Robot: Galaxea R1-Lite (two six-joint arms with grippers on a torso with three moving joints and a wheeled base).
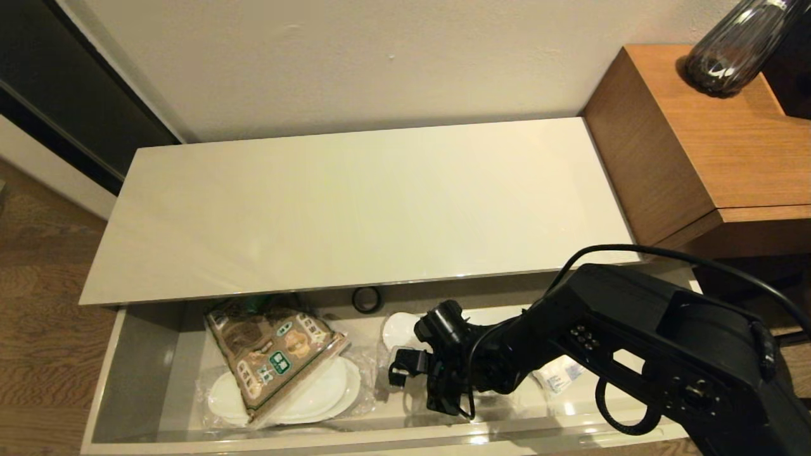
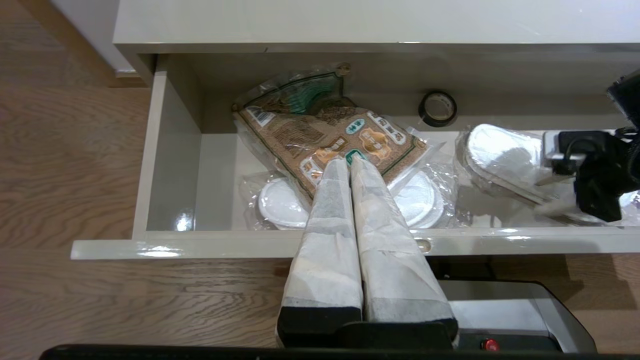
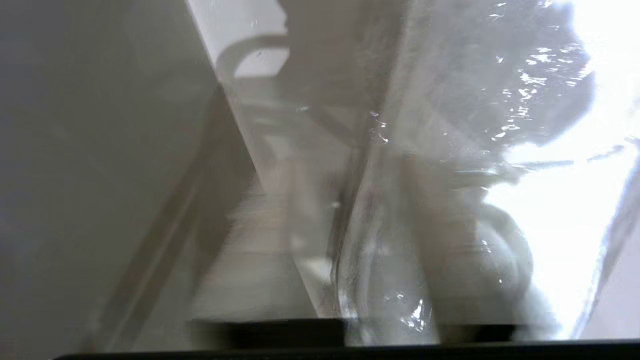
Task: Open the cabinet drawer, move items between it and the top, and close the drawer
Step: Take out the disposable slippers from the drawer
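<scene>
The cabinet drawer (image 1: 120, 354) stands pulled out below the bare top (image 1: 367, 202). Inside it the snack bag (image 1: 272, 345) lies across one plastic-wrapped slipper pack (image 1: 317, 392). The black tape roll (image 1: 367, 299) sits at the drawer's back. My right gripper (image 1: 412, 373) reaches down onto a second slipper pack (image 1: 400, 329); in the right wrist view its blurred fingers (image 3: 250, 260) stand apart around clear wrap (image 3: 380, 240). The tissue pack (image 1: 561, 373) shows beside the right arm. My left gripper (image 2: 348, 162) is shut and empty, hanging in front of the drawer's front rim (image 2: 200, 240).
A taller brown wooden side table (image 1: 716, 133) with a dark glass vase (image 1: 728, 50) stands at the right. Wooden floor (image 1: 38, 329) lies to the left. The wall rises right behind the cabinet. The robot's base (image 2: 500, 310) is close to the drawer front.
</scene>
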